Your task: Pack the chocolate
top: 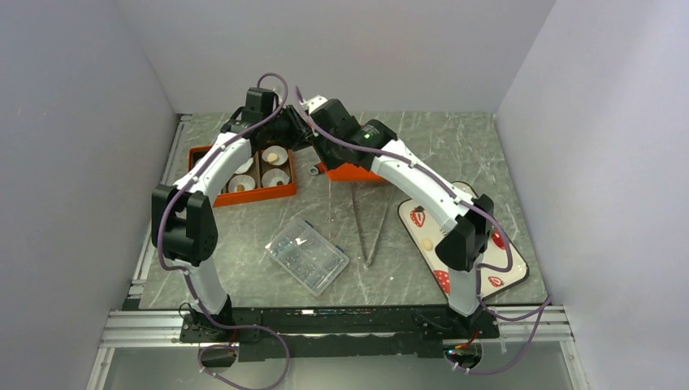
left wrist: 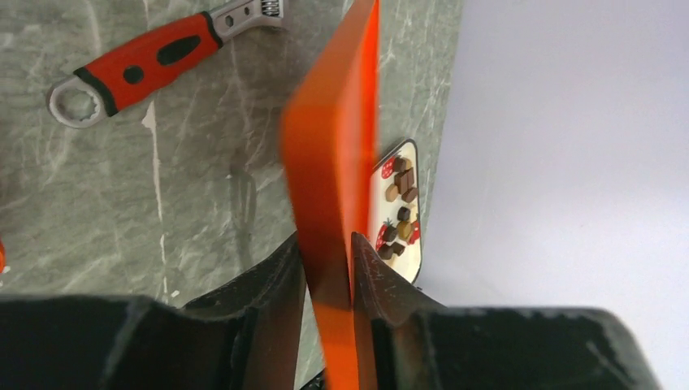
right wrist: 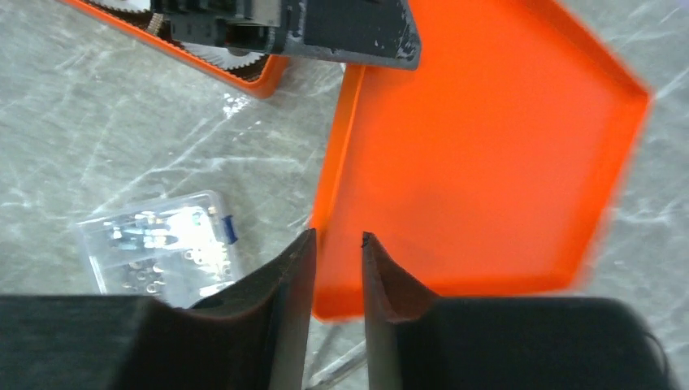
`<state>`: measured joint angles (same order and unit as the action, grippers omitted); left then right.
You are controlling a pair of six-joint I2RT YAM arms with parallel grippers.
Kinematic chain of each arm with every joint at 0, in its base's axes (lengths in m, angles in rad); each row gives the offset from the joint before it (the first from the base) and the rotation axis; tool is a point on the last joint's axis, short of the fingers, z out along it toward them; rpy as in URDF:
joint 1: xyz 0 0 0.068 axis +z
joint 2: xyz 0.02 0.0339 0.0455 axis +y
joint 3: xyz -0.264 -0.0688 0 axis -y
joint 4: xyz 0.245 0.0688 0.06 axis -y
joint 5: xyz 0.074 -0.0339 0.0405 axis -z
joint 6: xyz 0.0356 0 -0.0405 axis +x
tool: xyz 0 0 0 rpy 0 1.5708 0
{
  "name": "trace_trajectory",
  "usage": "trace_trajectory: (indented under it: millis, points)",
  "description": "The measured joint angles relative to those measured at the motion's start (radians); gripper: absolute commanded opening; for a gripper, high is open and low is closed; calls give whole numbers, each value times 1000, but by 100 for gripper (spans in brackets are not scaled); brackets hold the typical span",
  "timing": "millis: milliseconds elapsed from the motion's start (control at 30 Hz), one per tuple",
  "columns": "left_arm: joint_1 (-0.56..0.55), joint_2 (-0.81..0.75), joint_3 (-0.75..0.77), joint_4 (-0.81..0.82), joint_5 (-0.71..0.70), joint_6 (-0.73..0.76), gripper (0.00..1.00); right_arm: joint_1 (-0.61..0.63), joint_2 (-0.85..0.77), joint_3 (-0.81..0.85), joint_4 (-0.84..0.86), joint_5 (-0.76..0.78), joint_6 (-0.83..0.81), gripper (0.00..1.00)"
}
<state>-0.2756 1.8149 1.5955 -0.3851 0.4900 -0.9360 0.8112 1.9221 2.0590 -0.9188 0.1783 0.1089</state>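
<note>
1. Both arms rise from their bases, bend at the elbow and reach forward. Their wrists meet above the orange lid [right wrist: 487, 146] at the far middle of the surface [top: 244, 236].
2. The left gripper [left wrist: 327, 244] is clamped on the lid. From the left wrist the lid is seen edge-on and stands upright between the two fingers, both of which touch it.
3. The right gripper [right wrist: 337, 240] sits at another edge of the lid, its fingers only a narrow slit apart. Orange fills that slit, but I cannot tell whether the fingers pinch the rim or merely hover over it.
4. From above, the wrists cover both grippers and most of the lid. The lid is blurred in both wrist views. The right forearm crosses the strawberry-printed tray [left wrist: 378, 203] and hides most of what lies on it.
5. The chocolate [left wrist: 404, 180], dark and tan pieces, lies on that tray. The tray is well apart from the lid, to its right and nearer the bases. Neither gripper holds any of the pieces.
6. A red-handled wrench [left wrist: 138, 61] lies just left of the lid. An orange box [top: 264, 195] of white paper cups lies further left.
</note>
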Motion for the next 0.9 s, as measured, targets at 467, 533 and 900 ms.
trace_trajectory:
  millis: [467,533,900]
  points:
    - [6,-122,-60,-106,-43,34,0,213,24,2,2,345,-50,66]
    - [6,-144,-63,-108,-43,34,0,225,35,-2,3,374,-46,66]
    - [6,-180,-89,-122,-43,33,0,252,125,-68,23,621,1,53]
